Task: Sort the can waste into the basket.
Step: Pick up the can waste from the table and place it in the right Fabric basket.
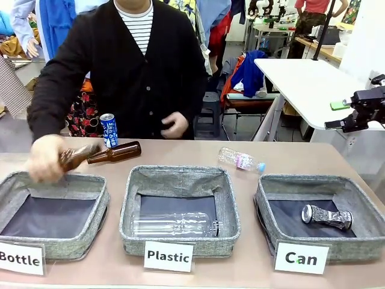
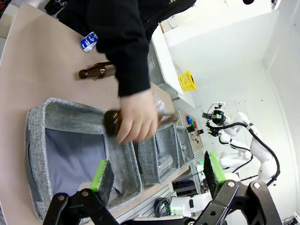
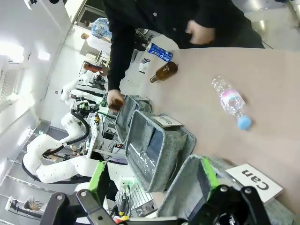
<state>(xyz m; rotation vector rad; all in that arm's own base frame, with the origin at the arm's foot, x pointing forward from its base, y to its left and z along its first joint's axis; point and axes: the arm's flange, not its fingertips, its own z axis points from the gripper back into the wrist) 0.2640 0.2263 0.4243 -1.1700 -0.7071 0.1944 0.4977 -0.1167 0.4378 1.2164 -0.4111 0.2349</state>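
While the right end effector (image 3: 153, 175) gapes wide, the blue can (image 3: 160, 51) stands well apart.

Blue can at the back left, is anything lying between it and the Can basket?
Yes. A brown bottle lies just in front of the blue can, and a clear plastic bottle lies farther along, toward the Can basket.

The blue can (image 1: 109, 130) is crowded by a lying brown bottle (image 1: 114, 153) and the person's hand (image 1: 45, 158), while the Can basket (image 1: 310, 180) is left open from above, with a plastic bottle (image 1: 240, 160) lying just behind its rim.
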